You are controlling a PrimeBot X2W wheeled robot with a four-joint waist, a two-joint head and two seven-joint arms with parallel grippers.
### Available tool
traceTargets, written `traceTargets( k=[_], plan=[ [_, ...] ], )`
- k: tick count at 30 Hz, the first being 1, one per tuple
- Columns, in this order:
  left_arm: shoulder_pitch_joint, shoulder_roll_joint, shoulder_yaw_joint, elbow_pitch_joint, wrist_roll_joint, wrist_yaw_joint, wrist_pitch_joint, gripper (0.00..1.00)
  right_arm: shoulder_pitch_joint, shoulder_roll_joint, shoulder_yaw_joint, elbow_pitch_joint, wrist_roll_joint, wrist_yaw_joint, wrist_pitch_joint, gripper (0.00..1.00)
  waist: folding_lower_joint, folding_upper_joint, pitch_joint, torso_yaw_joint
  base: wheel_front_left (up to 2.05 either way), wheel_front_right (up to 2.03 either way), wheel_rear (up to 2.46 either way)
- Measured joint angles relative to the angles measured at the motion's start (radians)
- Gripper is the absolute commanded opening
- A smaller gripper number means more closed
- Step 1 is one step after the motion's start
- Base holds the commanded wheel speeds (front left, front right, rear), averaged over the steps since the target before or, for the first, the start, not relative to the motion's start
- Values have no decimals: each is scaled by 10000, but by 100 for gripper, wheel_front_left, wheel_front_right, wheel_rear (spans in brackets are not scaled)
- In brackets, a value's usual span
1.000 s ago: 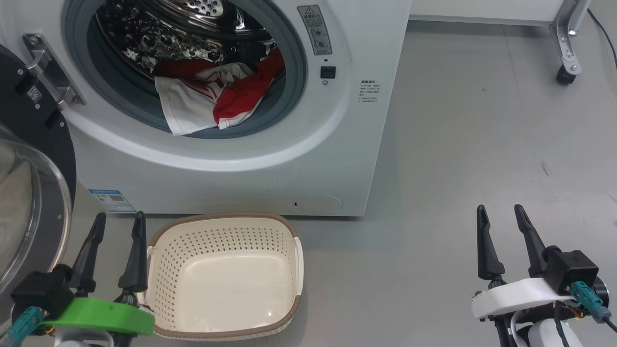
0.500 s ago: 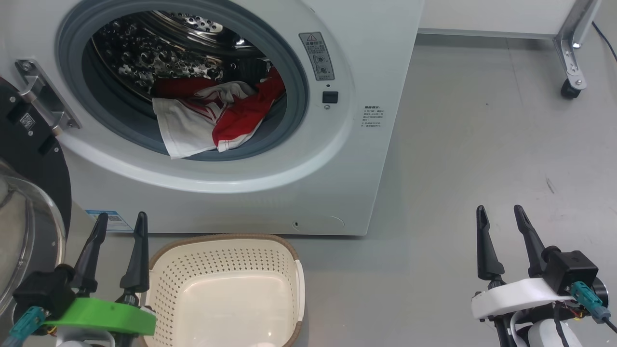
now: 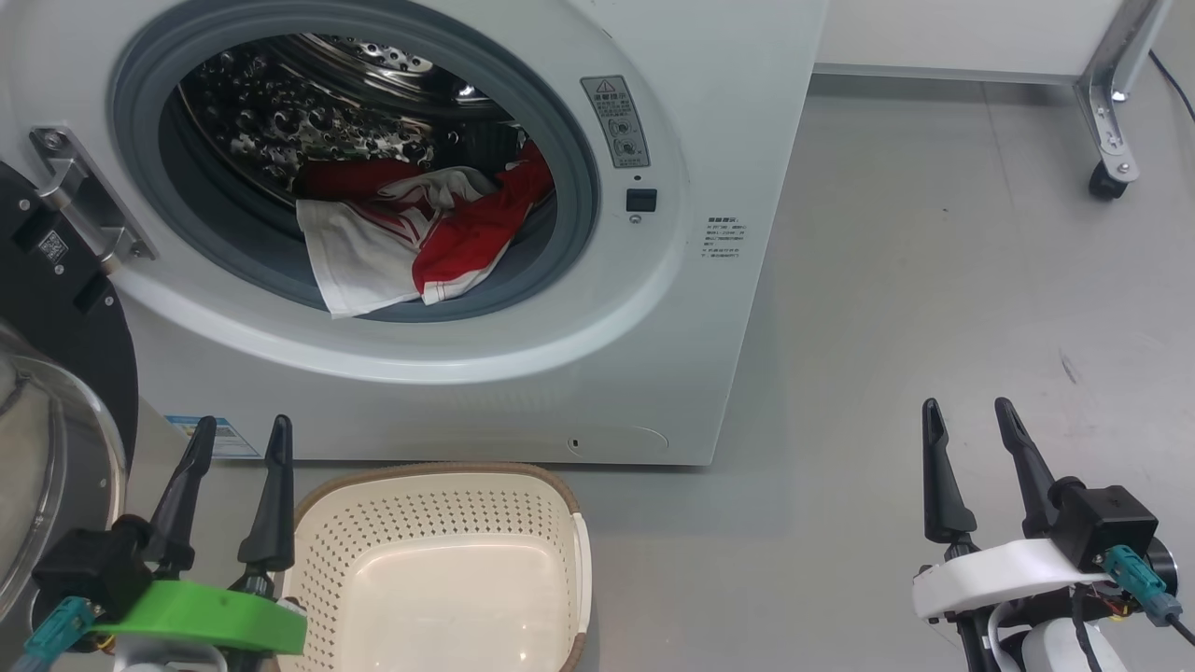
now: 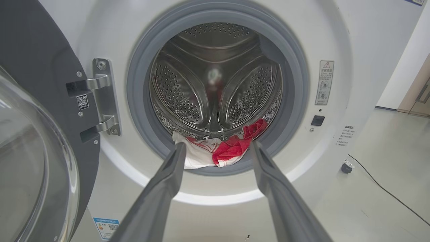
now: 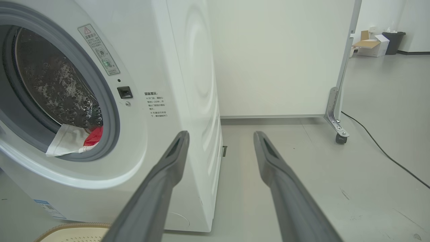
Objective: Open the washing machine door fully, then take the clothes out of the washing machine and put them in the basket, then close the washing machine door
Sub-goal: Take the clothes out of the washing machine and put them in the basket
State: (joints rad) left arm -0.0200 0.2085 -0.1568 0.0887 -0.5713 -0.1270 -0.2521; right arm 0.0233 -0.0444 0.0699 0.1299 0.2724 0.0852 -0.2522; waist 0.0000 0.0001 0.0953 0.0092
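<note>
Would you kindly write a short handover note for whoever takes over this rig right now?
The left pincer is open and empty, low beside the basket, aimed at the drum.
The right pincer is open and empty, over bare floor to the right of the washing machine.
The washing machine door is swung wide open on the left.
The red-and-white jerseys lie in the drum, a white edge draped over the grey gasket.
The basket is empty, in front of the machine.
Done: door opened. Left: move the jerseys into the basket, close the door.
</note>
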Motion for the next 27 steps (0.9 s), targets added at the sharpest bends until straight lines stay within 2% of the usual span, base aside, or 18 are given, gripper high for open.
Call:
traceTargets(
  k=[19,27],
  plan=[
    [42,2,-36,0,2,-12,0,100,-1,2,100,27,-2,15,0,100,0,0,60,12,0,0,0],
    [102,81,132,-36,-6,-12,0,100,-128,6,380,31,-8,61,0,100,0,0,264,-208,0,0,0]
  ],
)
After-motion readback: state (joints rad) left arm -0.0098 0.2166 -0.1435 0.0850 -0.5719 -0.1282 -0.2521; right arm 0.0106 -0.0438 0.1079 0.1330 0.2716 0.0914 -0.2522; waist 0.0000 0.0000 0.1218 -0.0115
